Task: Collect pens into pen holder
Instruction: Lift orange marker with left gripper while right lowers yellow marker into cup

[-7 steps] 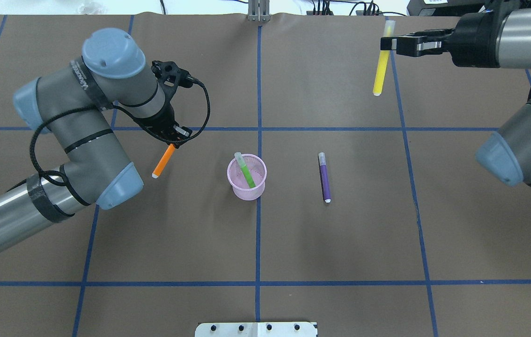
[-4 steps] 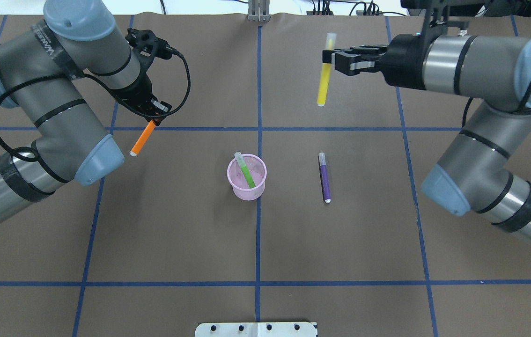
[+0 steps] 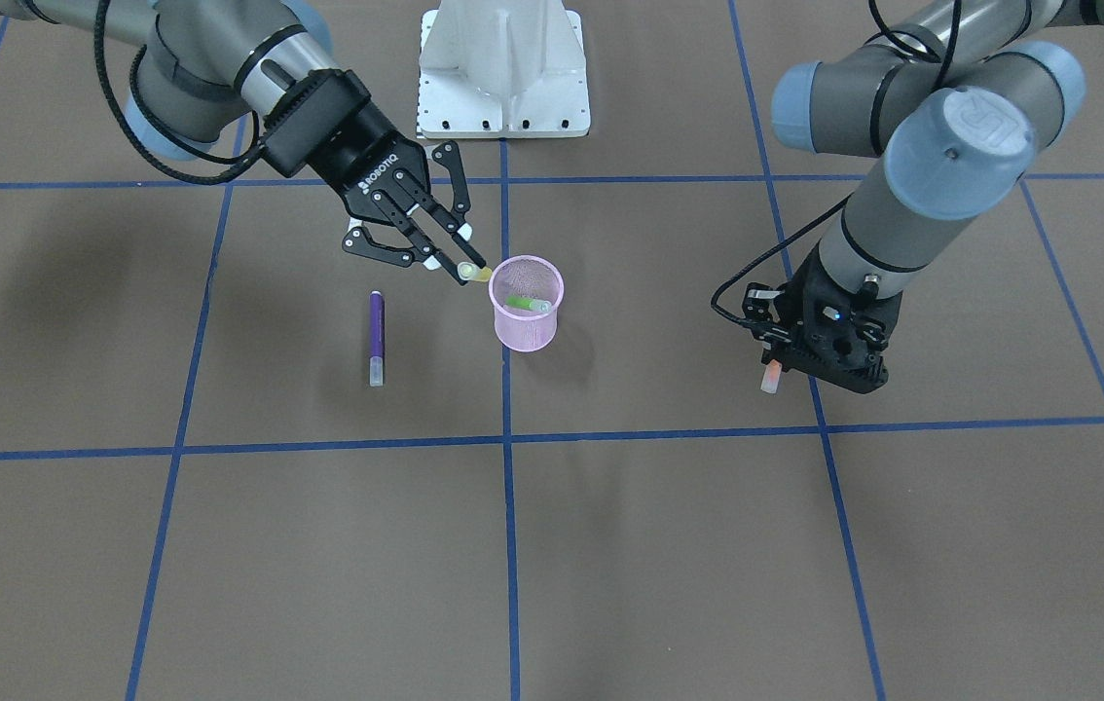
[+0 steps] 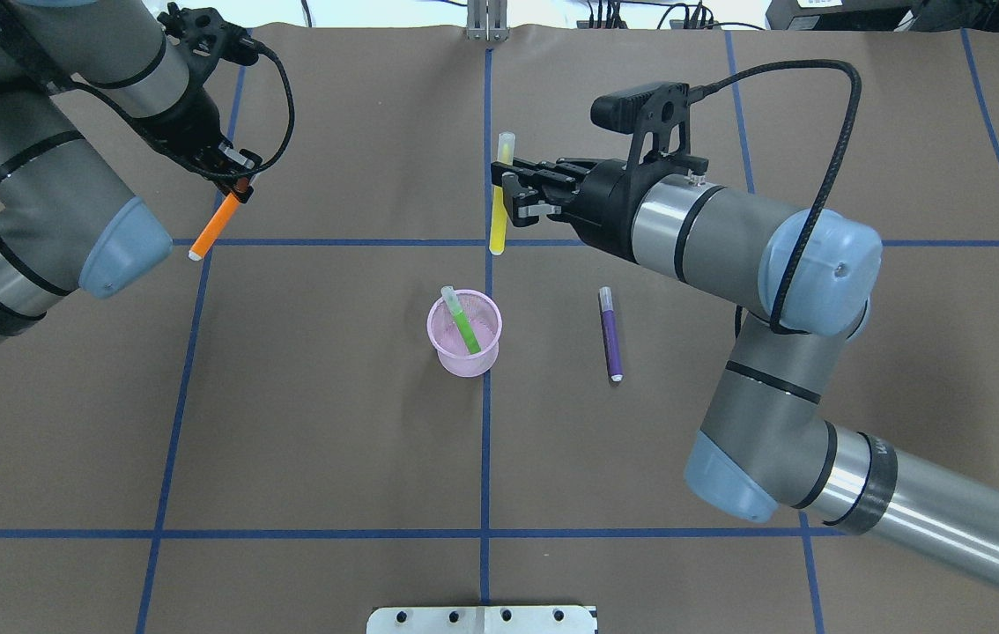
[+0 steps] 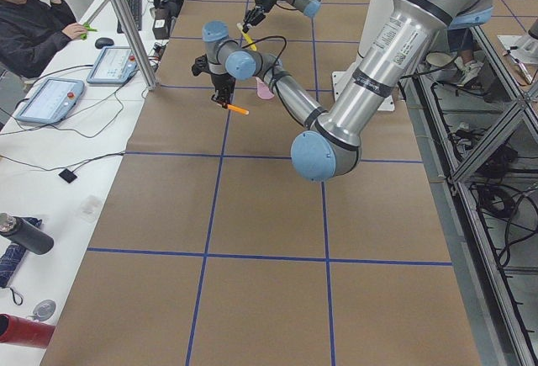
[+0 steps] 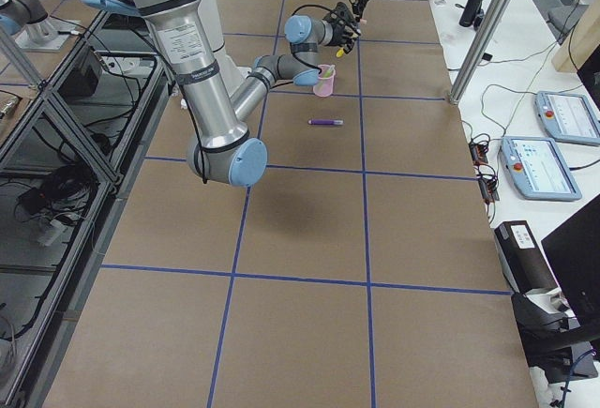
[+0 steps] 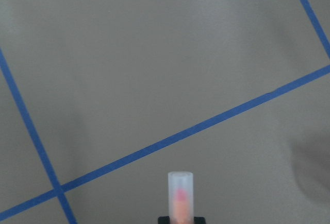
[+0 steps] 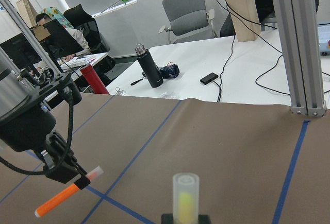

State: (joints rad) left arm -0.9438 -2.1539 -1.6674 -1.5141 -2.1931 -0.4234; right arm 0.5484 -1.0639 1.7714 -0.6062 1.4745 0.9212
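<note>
The right arm reaches over the middle of the counter [image 4: 332, 440]. Its hand [image 4: 504, 189] is pinched narrow around the yellow pen [image 4: 497, 216], which hangs nearly upright in the air, cap uppermost. The pen holder [image 4: 464, 363] stands on the counter below, with the green pen [image 4: 464, 328] leaning inside.

The top view puts the yellow pen's lower tip beyond and a little right of the holder's mouth. I judge it needs a short shift back and left to centre it. It should then be lowered clear of the green cap before release, so the light mesh cup is not knocked.

The left hand [image 4: 235, 180] grips the orange pen [image 4: 213, 224] aloft, far left. The purple pen [image 4: 610, 335] lies flat to the right of the holder.

Brown paper with blue taped lines covers the counter. Beyond it are white desks [image 8: 232, 59], a seated person [image 5: 34, 21] and a dark bottle [image 8: 149, 67].
</note>
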